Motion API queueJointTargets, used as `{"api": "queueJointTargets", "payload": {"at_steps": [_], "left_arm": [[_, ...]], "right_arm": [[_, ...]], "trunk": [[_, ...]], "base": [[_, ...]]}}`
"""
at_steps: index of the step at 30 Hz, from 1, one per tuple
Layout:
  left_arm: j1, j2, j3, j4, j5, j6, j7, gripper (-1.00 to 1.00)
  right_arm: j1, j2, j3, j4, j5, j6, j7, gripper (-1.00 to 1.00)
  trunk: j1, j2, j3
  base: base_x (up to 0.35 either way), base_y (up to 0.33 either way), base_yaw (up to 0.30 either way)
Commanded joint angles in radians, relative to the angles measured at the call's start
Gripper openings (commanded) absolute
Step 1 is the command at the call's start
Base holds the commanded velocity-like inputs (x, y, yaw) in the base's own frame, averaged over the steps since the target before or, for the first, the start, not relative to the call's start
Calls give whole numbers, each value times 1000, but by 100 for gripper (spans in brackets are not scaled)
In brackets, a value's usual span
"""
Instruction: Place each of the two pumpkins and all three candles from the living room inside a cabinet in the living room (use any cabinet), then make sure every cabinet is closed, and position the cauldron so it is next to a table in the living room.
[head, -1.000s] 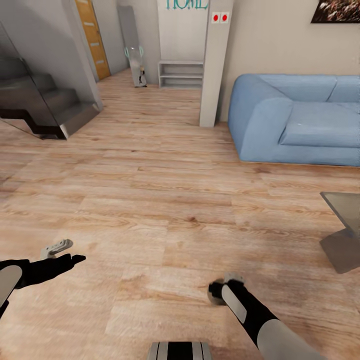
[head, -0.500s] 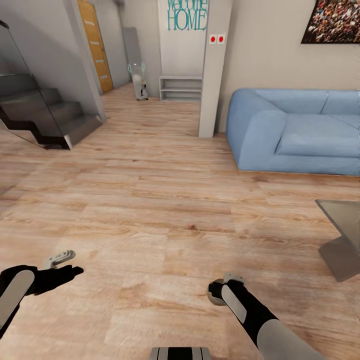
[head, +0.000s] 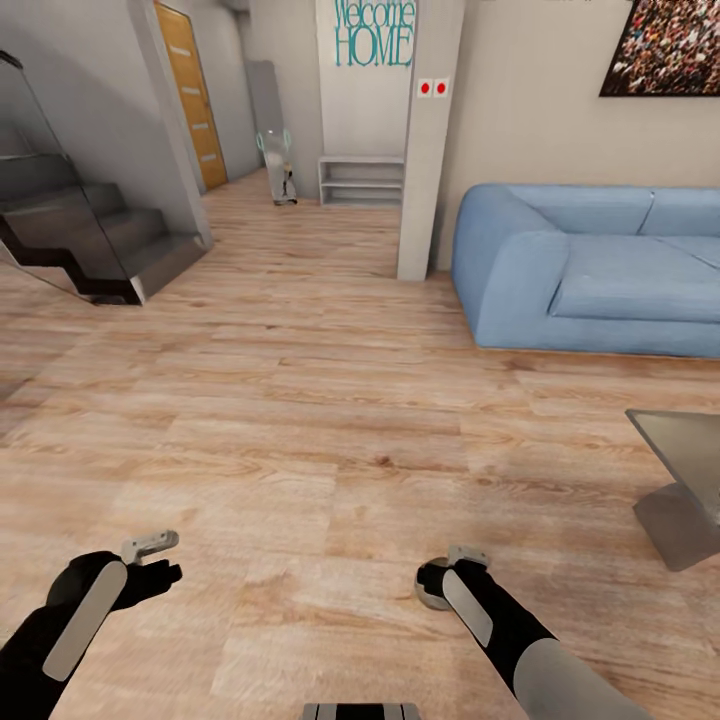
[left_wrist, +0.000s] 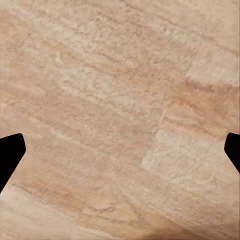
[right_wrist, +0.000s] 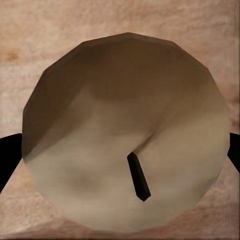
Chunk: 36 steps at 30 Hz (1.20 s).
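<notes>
A cream-beige candle (right_wrist: 125, 125) with a short dark wick sits between the fingers of my right gripper (right_wrist: 120, 160), which is shut on it. In the head view the right gripper (head: 440, 583) hangs low over the wood floor with the candle (head: 430, 592) showing as a small grey round shape at its tip. My left gripper (head: 163, 563) is open and holds nothing; the left wrist view has its dark fingertips (left_wrist: 10, 155) wide apart over bare floorboards. One corner of the glossy grey table (head: 682, 437) shows at the right edge.
A blue sofa (head: 590, 270) stands at the back right beside a white pillar (head: 428, 150). Dark stairs (head: 90, 235) rise at the left. A low white shelf (head: 362, 180) and an orange door (head: 190, 90) lie down the hallway. Wood floor (head: 300, 420) spreads ahead.
The camera has tilted up a little, bringing more of the wall into view. My left arm has swung in and now reaches up from the lower left. The right arm holds still.
</notes>
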Motion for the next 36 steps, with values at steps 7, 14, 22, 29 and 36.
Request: {"api": "queueJointTargets", "payload": {"at_steps": [7,14,22,29,36], "left_arm": [[1,-31,-11,100,5,-104,7,100],[1,-41,-100,208,4,-263,5,100],[1,-44,-160,331,5,-388,1,100],[1,-75,-206,402,4,-449,1,100],[1,-90,-223,439,4,-483,1,100]], "right_arm": [[-1,-5,4,-2,-11,-3,-15,-100],[4,-8,5,-2,-10,-55,-13,-100],[8,-6,6,0,32,-99,-16,-100],[9,-4,5,0,45,-100,-16,-100],[9,0,6,0,45,-100,-15,-100]], "trunk": [[-27,49,21],[-54,98,43],[-85,154,68],[-111,203,90],[-138,252,112]], "base": [[0,0,0],[0,0,0],[0,0,0],[0,0,0],[0,0,0]]}}
